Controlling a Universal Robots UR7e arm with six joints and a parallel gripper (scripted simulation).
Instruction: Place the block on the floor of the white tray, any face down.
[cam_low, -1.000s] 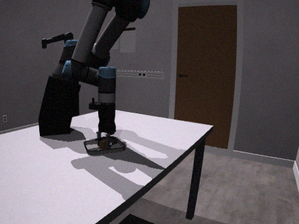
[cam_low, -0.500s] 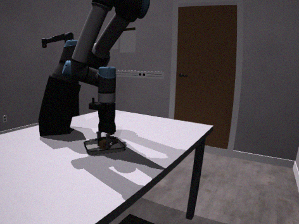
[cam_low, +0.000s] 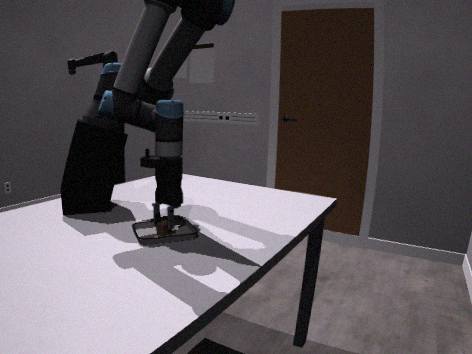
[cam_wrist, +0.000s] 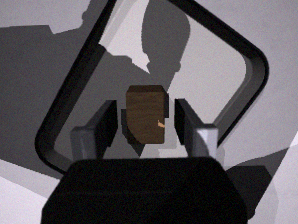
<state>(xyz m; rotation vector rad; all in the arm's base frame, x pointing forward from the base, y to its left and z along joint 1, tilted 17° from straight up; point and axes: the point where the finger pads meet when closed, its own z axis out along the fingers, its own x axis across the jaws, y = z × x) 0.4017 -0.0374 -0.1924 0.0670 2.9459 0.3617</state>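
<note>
The brown block (cam_wrist: 146, 114) rests on the floor of the white tray (cam_wrist: 150, 75), which has a dark raised rim. My gripper (cam_wrist: 145, 113) is open, with a finger on each side of the block and a clear gap on both sides. In the exterior view the gripper (cam_low: 164, 214) points straight down into the tray (cam_low: 166, 236) on the table, and the block (cam_low: 162, 227) shows between the fingers, low in the tray.
The arm's base stands on the table at the back left (cam_low: 92, 170). The table's right edge (cam_low: 280, 250) runs well away from the tray's right side. A brown door (cam_low: 325, 115) is in the far wall.
</note>
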